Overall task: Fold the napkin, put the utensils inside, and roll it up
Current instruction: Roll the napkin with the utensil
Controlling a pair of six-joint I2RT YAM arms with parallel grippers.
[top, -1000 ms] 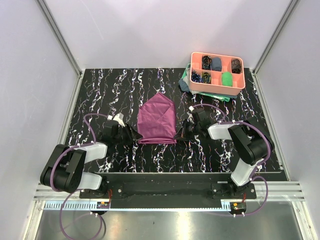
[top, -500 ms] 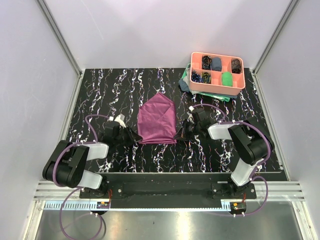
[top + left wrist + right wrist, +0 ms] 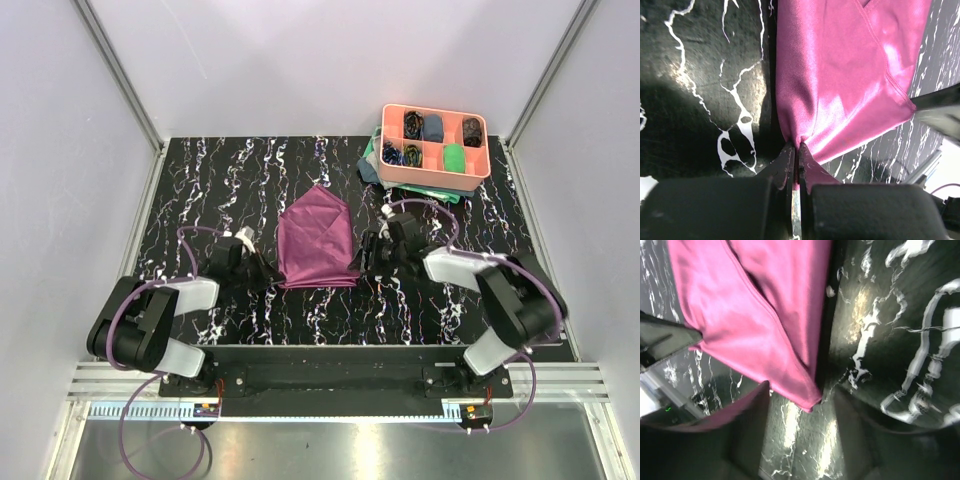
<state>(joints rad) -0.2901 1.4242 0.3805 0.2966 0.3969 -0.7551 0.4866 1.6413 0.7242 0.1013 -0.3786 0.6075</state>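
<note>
Top cam: fixed, high behind arm bases [image 3: 170, 355], looks down on whole table [image 3: 200, 180]. Left wrist cam: right up close, low, aimed across napkin [image 3: 840, 75] near edge. Right wrist cam: equally close, opposite side, kinda blurry so angle's probably mirrored. All share napkin's near edge.

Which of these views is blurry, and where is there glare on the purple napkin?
Right wrist view: soft and smeared, the table's white veins streaked at the right. Left wrist view: sharp, with bright sheen patches across the napkin. Top external view: evenly lit and crisp, no glare on the cloth.
</note>
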